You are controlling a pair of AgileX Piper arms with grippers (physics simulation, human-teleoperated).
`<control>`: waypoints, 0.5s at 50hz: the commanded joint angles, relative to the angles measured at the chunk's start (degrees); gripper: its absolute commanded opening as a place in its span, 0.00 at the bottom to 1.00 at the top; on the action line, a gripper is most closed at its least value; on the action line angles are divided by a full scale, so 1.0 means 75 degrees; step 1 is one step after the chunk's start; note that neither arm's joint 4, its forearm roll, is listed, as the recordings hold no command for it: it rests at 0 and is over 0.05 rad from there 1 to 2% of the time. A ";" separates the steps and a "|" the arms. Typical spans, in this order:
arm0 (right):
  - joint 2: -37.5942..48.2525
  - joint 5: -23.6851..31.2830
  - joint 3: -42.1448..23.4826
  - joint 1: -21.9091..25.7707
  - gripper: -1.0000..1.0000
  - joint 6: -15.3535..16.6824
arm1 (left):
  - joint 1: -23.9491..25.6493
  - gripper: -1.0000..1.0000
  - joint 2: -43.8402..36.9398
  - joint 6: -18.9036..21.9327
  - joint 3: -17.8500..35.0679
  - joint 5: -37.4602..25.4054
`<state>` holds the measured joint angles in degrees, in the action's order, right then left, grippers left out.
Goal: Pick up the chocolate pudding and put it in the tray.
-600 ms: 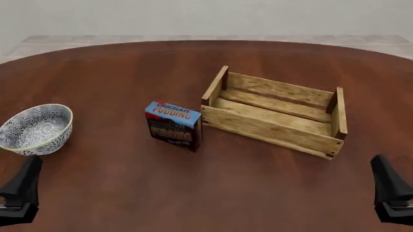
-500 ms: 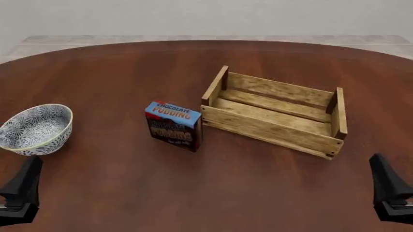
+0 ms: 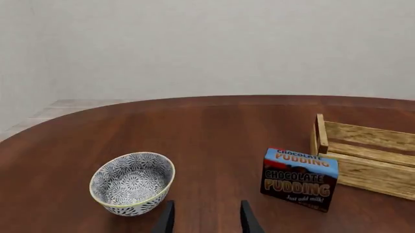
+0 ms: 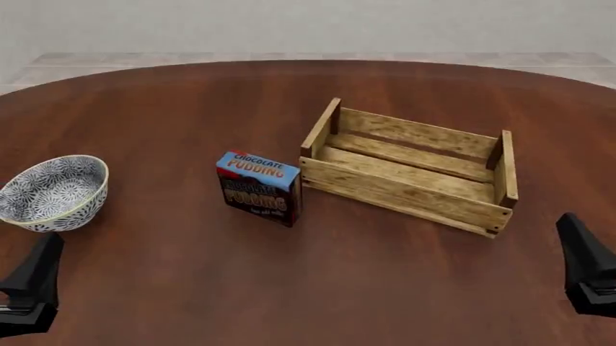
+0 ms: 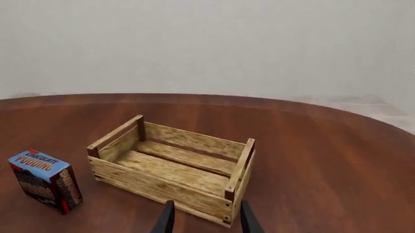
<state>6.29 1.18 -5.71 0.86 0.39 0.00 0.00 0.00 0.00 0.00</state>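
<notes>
Our right gripper [image 4: 589, 277] has edged toward the round brown table's [image 4: 192, 108] right edge; both grippers' fingers stand narrowly apart, holding nothing; the blue-topped chocolate pudding carton [image 4: 258, 187] is unmoved.

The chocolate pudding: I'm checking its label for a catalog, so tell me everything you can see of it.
The chocolate pudding is a small rectangular carton, cardboard by its look, with a blue top and a dark brown front carrying "CHOCOLATE PUDDING" lettering. It stands upright on the table, turned slightly, very close beside the tray; contact cannot be judged. No pincer touches it.

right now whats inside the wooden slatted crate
Only bare slats show inside the light wooden slatted crate. The near side wall hides a thin strip of its floor. The blue-topped chocolate pudding carton stands outside, beside it.
</notes>
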 commanded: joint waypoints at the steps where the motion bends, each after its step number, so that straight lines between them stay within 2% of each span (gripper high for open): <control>1: 0.1283 0.0580 -0.1537 -0.0093 1.00 -0.0219 | 0.0000 1.00 0.0000 0.0000 0.0000 0.0000; 5: 0.1523 0.1179 -0.2413 0.0119 1.00 -0.0023 | 0.0000 1.00 0.0000 0.0000 0.0000 0.0000; 7: 0.1589 0.1342 -0.2678 0.0290 1.00 -0.0227 | 0.0000 1.00 0.0000 0.0000 0.0000 0.0000; 14: 0.2394 0.1536 -0.3485 0.0260 1.00 0.0008 | 0.0000 1.00 0.0000 0.0000 0.0000 0.0000; 15: 0.2738 0.1610 -0.3615 0.0091 1.00 -0.0015 | 0.0000 1.00 0.0000 0.0000 0.0000 0.0000; 17: 0.3719 0.1799 -0.3998 0.0755 1.00 -0.0072 | 0.0000 1.00 0.0000 0.0000 0.0000 0.0000; 19: 0.3915 0.2058 -0.4411 0.0833 1.00 0.0113 | 0.0000 1.00 0.0000 0.0000 0.0000 0.0000; 21: 0.3950 0.2123 -0.4687 0.0876 1.00 0.0734 | 0.0000 1.00 0.0000 0.0000 0.0000 0.0000; 23: 0.4047 0.2144 -0.4863 0.1084 1.00 0.0834 | 0.0000 1.00 0.0000 0.0000 0.0000 0.0000; 25: 0.4386 0.2303 -0.5180 0.1200 1.00 0.0718 | 0.0000 1.00 0.0000 0.0000 0.0000 0.0000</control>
<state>29.52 14.08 -34.22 5.72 2.69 0.00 0.00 0.00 0.00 0.00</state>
